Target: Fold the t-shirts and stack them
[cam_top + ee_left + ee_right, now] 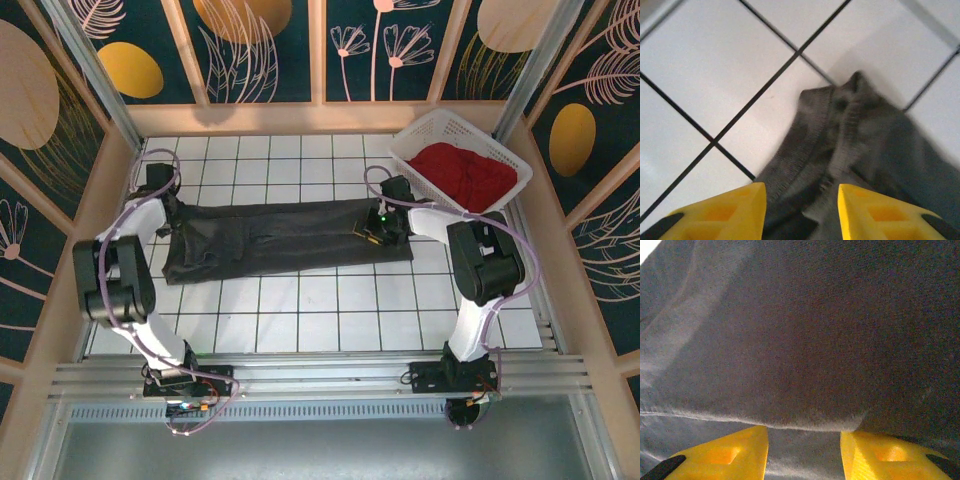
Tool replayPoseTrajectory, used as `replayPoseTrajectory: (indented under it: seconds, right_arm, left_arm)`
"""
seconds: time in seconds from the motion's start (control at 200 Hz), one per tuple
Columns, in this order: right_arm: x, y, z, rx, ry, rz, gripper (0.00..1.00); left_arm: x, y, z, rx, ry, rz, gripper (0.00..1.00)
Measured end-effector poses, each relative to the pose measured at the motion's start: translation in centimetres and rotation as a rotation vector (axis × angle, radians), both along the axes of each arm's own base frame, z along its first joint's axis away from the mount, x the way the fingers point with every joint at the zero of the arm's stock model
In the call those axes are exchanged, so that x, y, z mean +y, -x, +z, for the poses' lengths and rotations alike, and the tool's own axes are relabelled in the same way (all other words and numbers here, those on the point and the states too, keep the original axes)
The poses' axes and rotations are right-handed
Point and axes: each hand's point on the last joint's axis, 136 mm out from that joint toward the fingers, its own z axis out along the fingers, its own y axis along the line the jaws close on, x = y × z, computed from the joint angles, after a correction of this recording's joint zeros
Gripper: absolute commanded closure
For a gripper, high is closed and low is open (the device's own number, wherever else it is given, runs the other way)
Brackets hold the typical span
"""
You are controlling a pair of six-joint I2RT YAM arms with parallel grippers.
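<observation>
White lattice basket (425,131), tiled table (300,300)

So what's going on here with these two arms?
Two robot arms are folding a dark charcoal-grey cloth t-shirt, lying as a long strip on the white tiled table. The left gripper is at its left end, the right gripper at its right end, both with fingers apart over the cloth. A bright red t-shirt lies crumpled in the white plastic lattice basket at the far right.

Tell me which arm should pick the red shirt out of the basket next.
Right, most likely. The right gripper sits at the end of the grey shirt nearest the basket holding the red shirt; the left gripper is at the far opposite end.
</observation>
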Motion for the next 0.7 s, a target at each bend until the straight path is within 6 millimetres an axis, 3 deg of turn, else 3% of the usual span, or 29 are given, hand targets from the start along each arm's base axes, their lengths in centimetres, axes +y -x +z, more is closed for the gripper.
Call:
replayPoseTrajectory:
  seconds: [0.08,0.165,0.225,0.36,0.51,0.611,0.696]
  right_arm:
    - [-0.3,0.0,0.6,-0.011,0.022,0.004,0.57]
    - [-0.5,-0.6,1.7,-0.044,0.036,0.003,0.57]
    - [-0.5,-1.2,2.5,-0.071,0.038,0.007,0.59]
    - [-1.2,-3.1,3.8,-0.127,0.051,-0.001,0.62]
    - [-3.1,-5.0,2.9,-0.138,0.097,-0.024,0.63]
    - [-4.5,-6.2,1.4,-0.123,0.140,-0.042,0.63]
    - [-5.5,-6.5,0.0,-0.095,0.183,-0.047,0.63]
  left_arm:
    - [-1.6,0.8,3.3,-0.109,0.034,0.008,0.73]
    - [-3.7,1.6,4.3,-0.187,0.122,0.005,0.77]
    - [-5.2,2.1,2.7,-0.177,0.199,0.012,0.77]
    - [-7.6,2.6,-3.3,-0.052,0.336,0.050,0.75]
    - [-8.7,2.5,-7.8,0.035,0.419,0.106,0.76]
    - [-8.8,1.4,-7.7,-0.001,0.448,0.124,0.75]
    - [-8.9,1.0,-7.8,-0.017,0.465,0.137,0.67]
